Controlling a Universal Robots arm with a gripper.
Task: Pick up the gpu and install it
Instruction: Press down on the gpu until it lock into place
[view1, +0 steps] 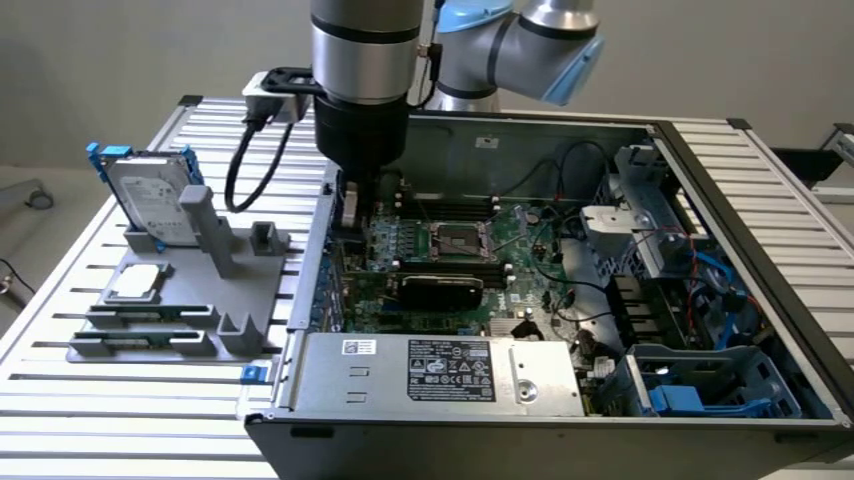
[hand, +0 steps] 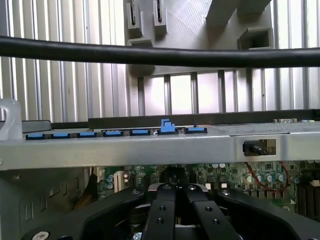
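Matt grey metal case (view1: 534, 385)

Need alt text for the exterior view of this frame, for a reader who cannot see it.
A robot arm reaches down into an open computer case, its gripper low over the motherboard by the case wall on the exterior view's left. Outside that wall, a grey holder carries a hard drive with a blue frame.

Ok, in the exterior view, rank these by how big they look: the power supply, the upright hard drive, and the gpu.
1. Power supply, though it sits nearest the camera.
2. Hard drive.
3. Gpu, partly hidden among the motherboard parts, so its rank is unsure.
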